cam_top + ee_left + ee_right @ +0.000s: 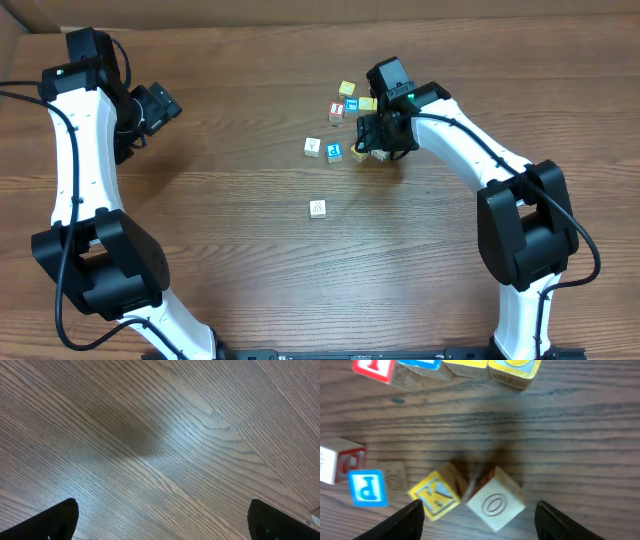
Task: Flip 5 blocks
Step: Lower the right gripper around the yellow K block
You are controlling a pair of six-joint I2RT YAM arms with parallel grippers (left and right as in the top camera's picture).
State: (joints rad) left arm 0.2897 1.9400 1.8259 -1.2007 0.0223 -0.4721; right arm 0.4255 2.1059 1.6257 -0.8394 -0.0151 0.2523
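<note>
Right claw [479,510] stands wide, one finger on each side of two touching blocks, both set cornerwise to it; no grip shows on either. The K block [434,496] has a yellow top with a blue letter; the O block [495,505] shows pale wood with a ringed letter. Outside the K-side finger sit the P block [367,487], blue with a white letter, and a white block [340,462] with a red-printed side. Ahead of the claw runs a close row: red block [372,367], blue block [420,362], yellow pair [515,370]. On the O side the table [590,450] is bare. A lone block [318,209], white-topped, lies well apart, with bare wood all round it. Left claw [162,510] is wide, holding nothing, over bare wood far from every block.
</note>
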